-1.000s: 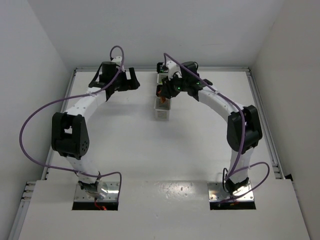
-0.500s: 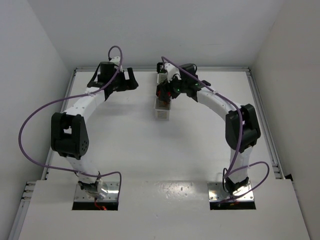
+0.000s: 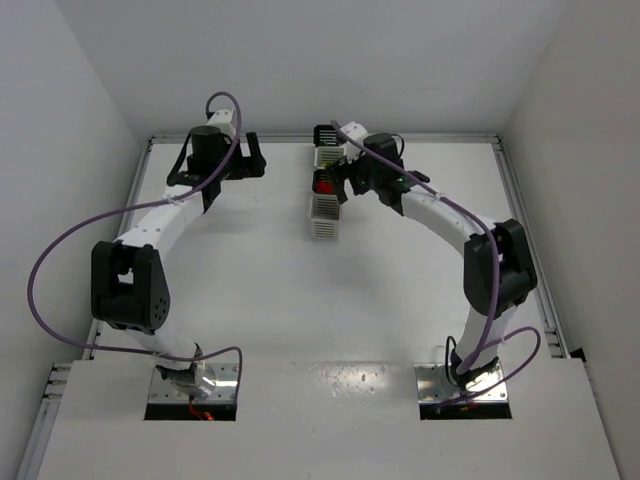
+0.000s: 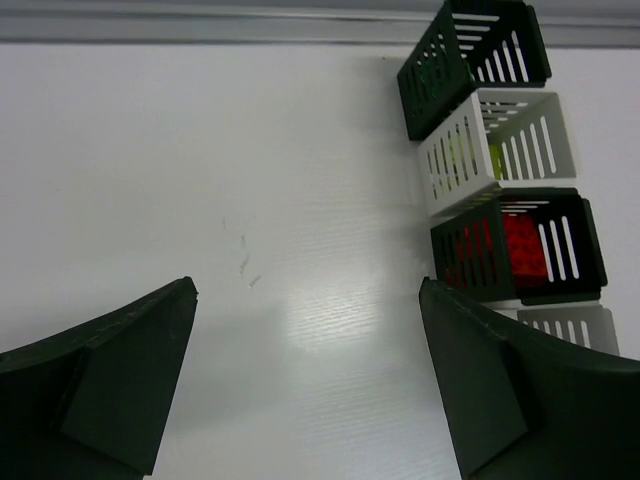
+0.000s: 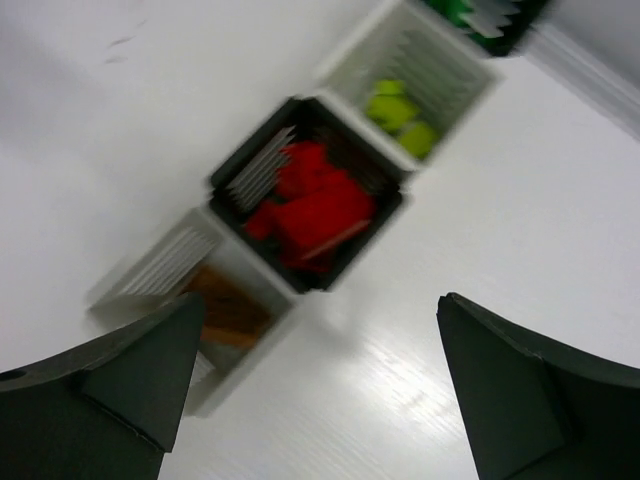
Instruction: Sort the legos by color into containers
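Four containers stand in a row at the back of the table: a black one (image 5: 490,30) with green legos (image 5: 455,10), a white one (image 5: 440,70) with yellow-green legos (image 5: 400,115), a black one (image 5: 255,160) with red legos (image 5: 315,210), and a white one (image 5: 160,265) with orange legos (image 5: 225,305). My right gripper (image 5: 320,300) hangs open just above and to the right of the red-filled bin (image 3: 325,185), with nothing between its fingers. My left gripper (image 4: 308,285) is open over bare table, left of the row (image 4: 500,145), and holds nothing.
A raised rail (image 3: 300,139) runs along the table's back edge right behind the bins, with side rails (image 3: 525,230) left and right. White walls enclose the table. No loose bricks show on the table surface in any view.
My right gripper has opened wide and drawn back a little from over the bins. The left arm has swung its gripper slightly left and toward the back.
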